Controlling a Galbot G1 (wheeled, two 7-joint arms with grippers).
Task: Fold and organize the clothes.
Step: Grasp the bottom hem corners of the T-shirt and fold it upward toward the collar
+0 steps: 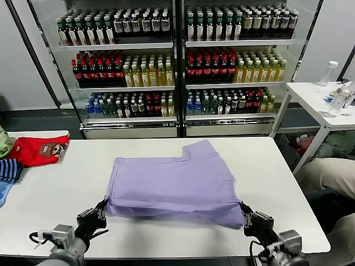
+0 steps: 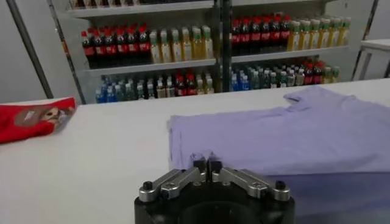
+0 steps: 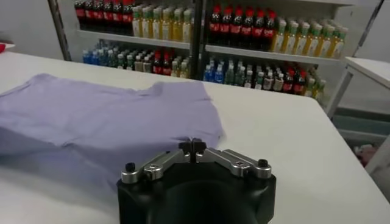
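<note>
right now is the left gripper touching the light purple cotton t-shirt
Touching. In the left wrist view the left gripper has its fingers shut on the near edge of the light purple cotton T-shirt, lifting it off the white table.

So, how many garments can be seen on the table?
4, possibly more hidden at the left edge: lavender T-shirt at the centre, red garment at far left, blue striped garment just in front of it, green garment behind the red one.
</note>
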